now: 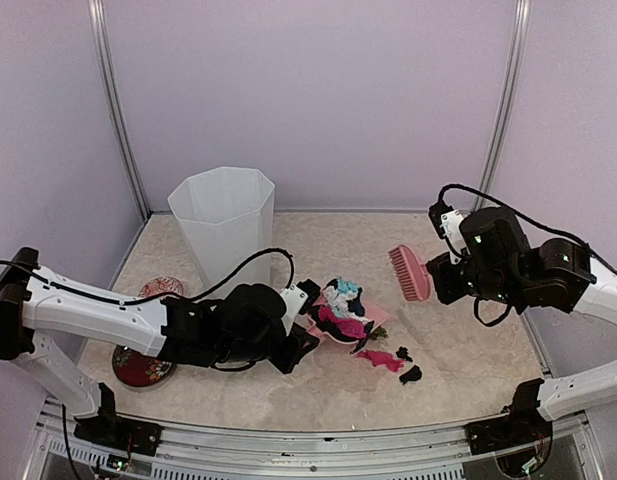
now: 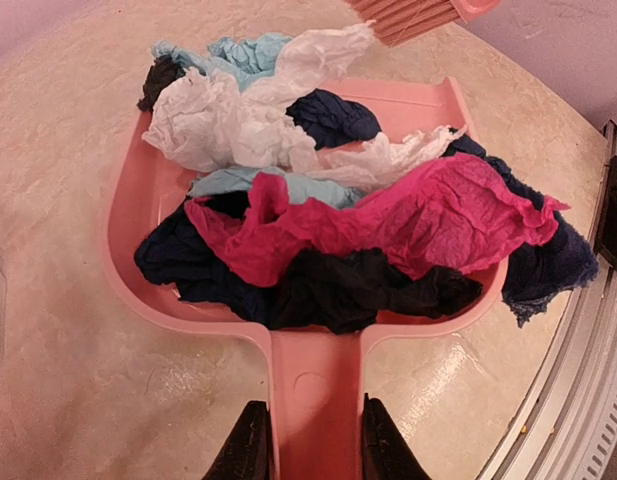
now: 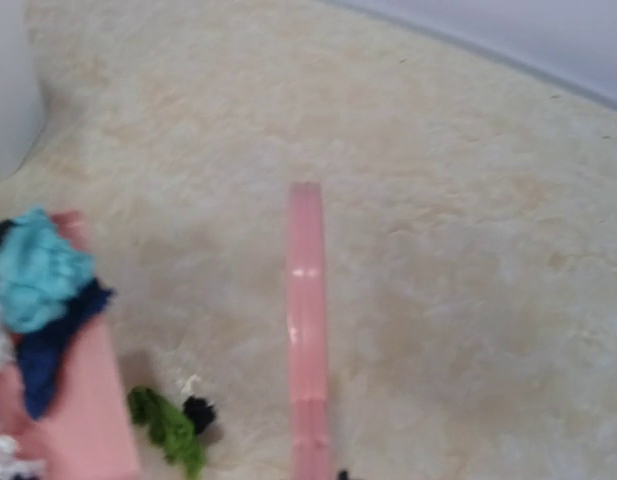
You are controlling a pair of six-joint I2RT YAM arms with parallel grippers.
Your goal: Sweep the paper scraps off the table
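Left wrist view is showing the left gripper [image 2: 308, 445] clamping its fingers on the handle of the dustpan [image 2: 128, 210], which is carrying a heap of scraps [image 2: 388, 215] at mid-table [image 2: 68, 380]. Top external view is showing the right gripper [image 1: 440, 276] gripping the brush [image 1: 410, 272] tight, right of the dustpan and apart from it. Magenta and black loose scraps [image 1: 388, 360] are lying on the table just beside the dustpan's right side.

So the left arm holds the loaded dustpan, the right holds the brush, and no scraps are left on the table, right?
Not quite: a few paper scraps lie on the table beside the dustpan, as the top external view shows. The rest holds.
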